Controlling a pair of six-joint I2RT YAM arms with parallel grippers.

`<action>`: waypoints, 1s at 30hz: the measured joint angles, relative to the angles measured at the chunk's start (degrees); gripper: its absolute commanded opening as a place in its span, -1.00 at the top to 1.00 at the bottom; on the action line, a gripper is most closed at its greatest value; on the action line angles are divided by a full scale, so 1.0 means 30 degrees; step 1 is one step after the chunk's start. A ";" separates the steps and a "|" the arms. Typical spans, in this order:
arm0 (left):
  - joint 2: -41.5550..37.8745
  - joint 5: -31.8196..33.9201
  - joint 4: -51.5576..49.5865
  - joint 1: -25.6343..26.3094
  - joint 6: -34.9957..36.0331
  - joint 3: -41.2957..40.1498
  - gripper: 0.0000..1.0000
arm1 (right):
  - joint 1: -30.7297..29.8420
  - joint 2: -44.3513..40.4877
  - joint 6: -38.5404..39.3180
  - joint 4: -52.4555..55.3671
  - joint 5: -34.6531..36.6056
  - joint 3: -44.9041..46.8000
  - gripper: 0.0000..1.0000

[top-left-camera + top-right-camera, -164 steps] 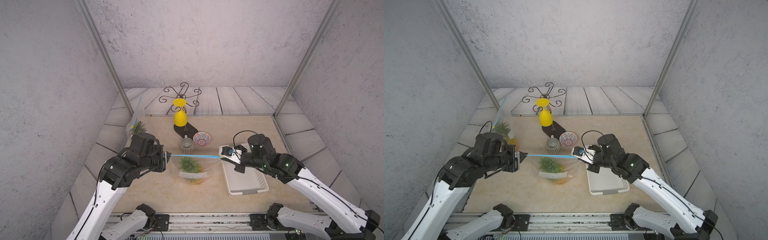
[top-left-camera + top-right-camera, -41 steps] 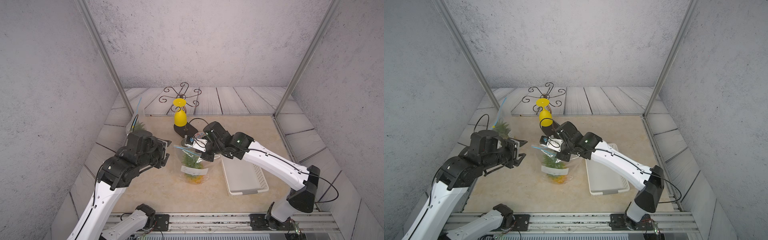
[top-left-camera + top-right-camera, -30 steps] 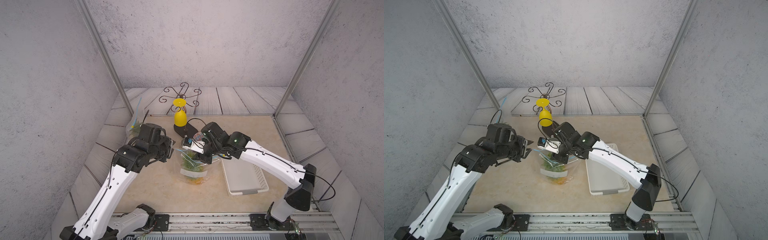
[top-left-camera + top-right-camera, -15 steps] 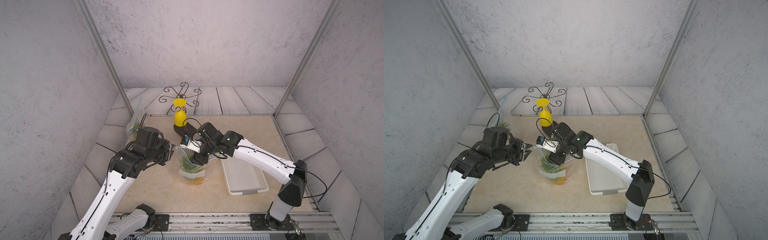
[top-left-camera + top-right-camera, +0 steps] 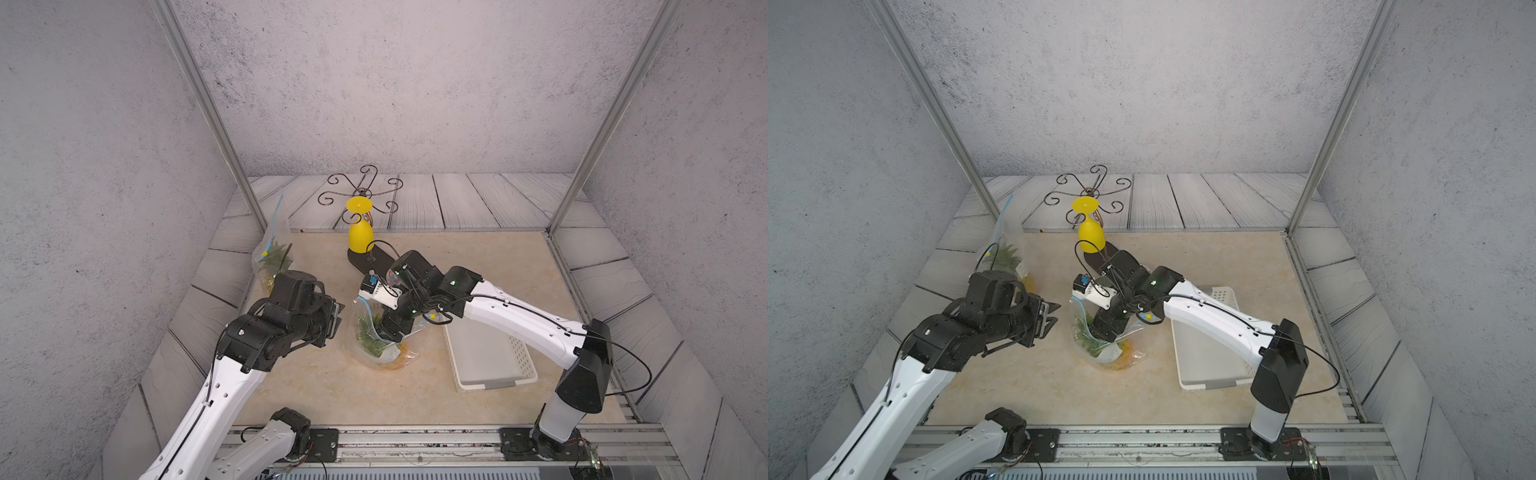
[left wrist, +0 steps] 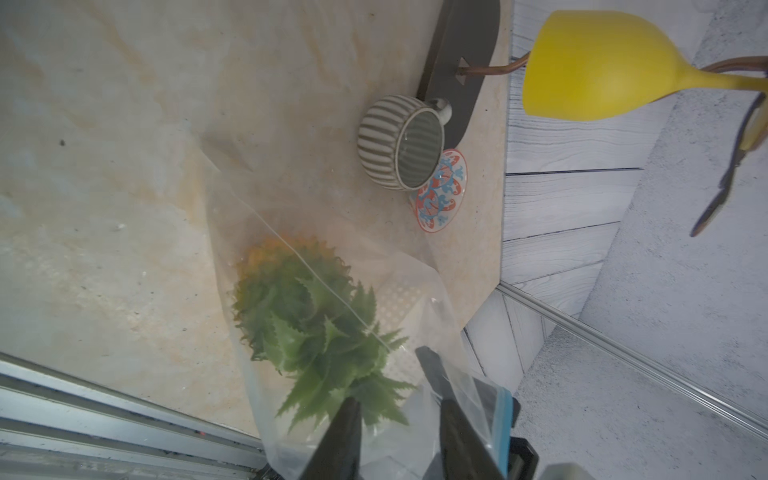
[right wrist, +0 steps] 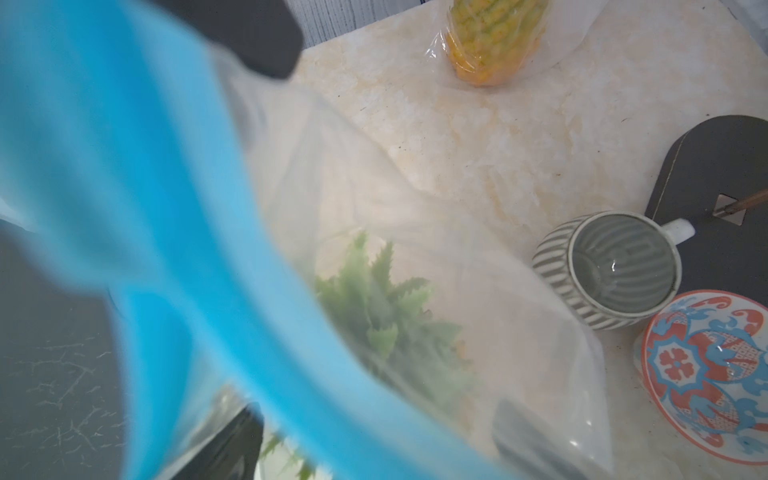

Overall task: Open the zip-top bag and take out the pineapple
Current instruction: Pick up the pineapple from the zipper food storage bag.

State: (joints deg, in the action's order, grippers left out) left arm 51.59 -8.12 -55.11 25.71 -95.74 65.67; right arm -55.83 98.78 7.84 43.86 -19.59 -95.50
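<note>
1. location: the bag (image 5: 386,359) stands near the middle of the table (image 5: 478,266), mouth up and open. the pineapple (image 6: 299,303) sits in its bottom with the leaves toward the mouth.
2. right gripper (image 5: 388,332): reaches down through the mouth, fingers spread wide on either side of the leaves, closed on nothing.
3. left gripper (image 5: 1055,314): just beside the bag at its 9 o'clock, fingers partly apart. whether the film touches them cannot be told.
4. handling, bag: thin, limp, slippery film. expect it to rise with the fruit unless the rim is pinned.
5. handling, pineapple: judged a light plastic model, with a stiff knobbly body and bendable leaves. grip the leaf cluster low at its base, or across the body. the leaf tips would likely flex and slip.
6. count:
   - bags: two, each with one pineapple. the second bag (image 5: 272,253) is at 10 o'clock.
   - cup (image 6: 399,145): one.
   - dish (image 6: 442,191): one.
   - goblet (image 5: 359,237): one, at 12 o'clock.
   - tray (image 5: 486,353): one, at 3 o'clock.
</note>
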 measured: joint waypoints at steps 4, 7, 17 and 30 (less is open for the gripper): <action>-0.0080 -0.0015 0.0058 -0.0197 0.0015 -0.0925 0.36 | -0.0284 0.0000 -0.0197 -0.0109 0.0277 0.0036 -0.79; -0.0124 -0.0168 0.0576 -0.0211 0.0015 -0.1421 0.48 | -0.0459 0.0000 -0.0299 -0.0561 0.0670 0.0299 -0.80; -0.0153 -0.3060 0.5187 -0.0284 -0.1683 -0.6091 1.00 | -0.0568 0.0015 -0.0874 -0.1253 0.0539 0.0532 -0.91; -0.0576 -0.4386 0.7446 -0.0095 -0.2878 -0.6390 1.00 | -0.0568 0.0634 -0.0889 -0.0707 0.1596 0.0321 -0.76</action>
State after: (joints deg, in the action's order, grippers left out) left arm 49.87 -21.28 -32.77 25.43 -104.38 46.50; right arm -57.54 100.68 5.17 41.74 -14.81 -94.54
